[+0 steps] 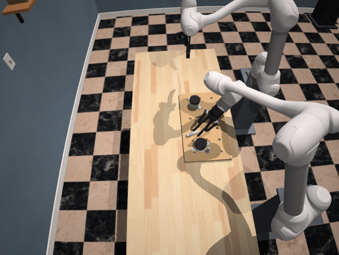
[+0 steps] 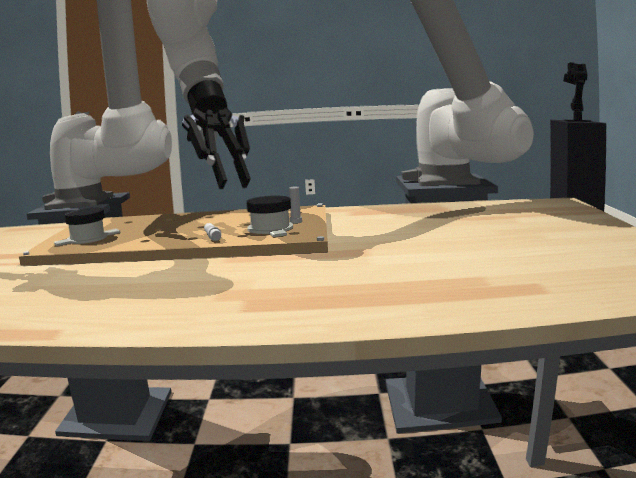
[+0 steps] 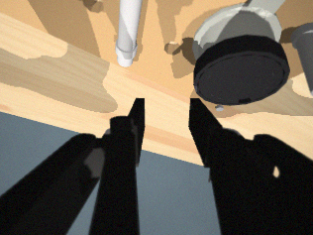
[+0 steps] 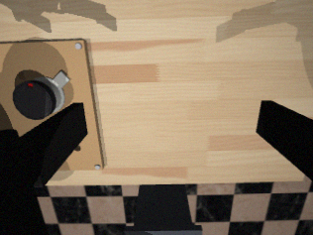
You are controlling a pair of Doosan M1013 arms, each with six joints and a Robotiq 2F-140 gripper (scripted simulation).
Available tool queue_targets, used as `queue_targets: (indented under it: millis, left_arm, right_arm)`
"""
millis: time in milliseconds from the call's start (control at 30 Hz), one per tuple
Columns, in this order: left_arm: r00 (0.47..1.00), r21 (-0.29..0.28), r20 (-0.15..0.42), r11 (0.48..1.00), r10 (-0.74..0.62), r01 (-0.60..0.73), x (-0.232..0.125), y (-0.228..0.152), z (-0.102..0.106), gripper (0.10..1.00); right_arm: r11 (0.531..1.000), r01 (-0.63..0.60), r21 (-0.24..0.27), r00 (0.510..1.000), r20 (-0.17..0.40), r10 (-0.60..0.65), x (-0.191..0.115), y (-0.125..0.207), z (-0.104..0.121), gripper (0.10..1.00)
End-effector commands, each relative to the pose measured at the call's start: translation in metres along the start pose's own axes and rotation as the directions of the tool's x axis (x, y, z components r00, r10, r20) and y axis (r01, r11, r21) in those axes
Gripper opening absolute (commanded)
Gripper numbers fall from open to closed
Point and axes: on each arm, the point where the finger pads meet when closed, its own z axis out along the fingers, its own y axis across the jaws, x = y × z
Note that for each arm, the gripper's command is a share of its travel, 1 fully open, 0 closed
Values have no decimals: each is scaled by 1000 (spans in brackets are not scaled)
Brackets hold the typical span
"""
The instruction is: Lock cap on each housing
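One housing [image 1: 200, 150] [image 2: 269, 222] stands upright on the board, its black cap [image 1: 200, 143] [image 2: 268, 204] [image 3: 242, 73] on top. A small red mark shows on that cap in the top view. The other housing [image 1: 194, 105] [image 2: 86, 232] [image 4: 59, 95] also stands upright, with a black cap [image 1: 194, 99] [image 2: 84, 216] [image 4: 34, 99] bearing a red mark. My left gripper [image 1: 195, 132] [image 2: 233, 185] [image 3: 166, 112] is partly open and empty, above the board between the housings, nearer the first, touching neither. My right gripper [image 1: 187, 56] [image 4: 171, 117] is wide open and empty, over the table's far end.
The board [image 1: 188, 157] [image 2: 128, 255] [image 4: 81, 63] lies on the wooden table [image 1: 161, 219] [image 2: 411, 267]. A white pin [image 1: 191, 133] [image 2: 212, 232] [image 3: 130, 29] lies between the housings. A grey post [image 1: 208, 150] [image 2: 294, 205] [image 3: 304, 54] stands close beside the first housing.
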Motion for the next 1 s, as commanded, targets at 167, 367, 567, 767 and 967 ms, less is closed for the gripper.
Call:
queue_targets:
  millis: [167, 367, 567, 767, 967]
  left_arm:
    - [983, 73, 42, 981, 177, -180, 44, -29, -25, 339]
    - [968, 98, 63, 964, 242, -248, 74, -38, -23, 339]
    - [971, 93, 59, 967, 231, -236, 80, -35, -11, 339]
    - [974, 89, 56, 971, 219, -223, 77, -33, -10, 339]
    - [975, 88, 55, 972, 216, -220, 76, -32, -8, 339]
  right_arm:
    - [1000, 0, 0, 1000, -1, 0, 0, 0, -1, 1000]
    - [1000, 0, 0, 1000, -1, 0, 0, 0, -1, 1000]
    - [1000, 0, 0, 1000, -1, 0, 0, 0, -1, 1000]
    - [1000, 0, 0, 1000, -1, 0, 0, 0, -1, 1000]
    - [1000, 0, 0, 1000, -1, 0, 0, 0, -1, 1000]
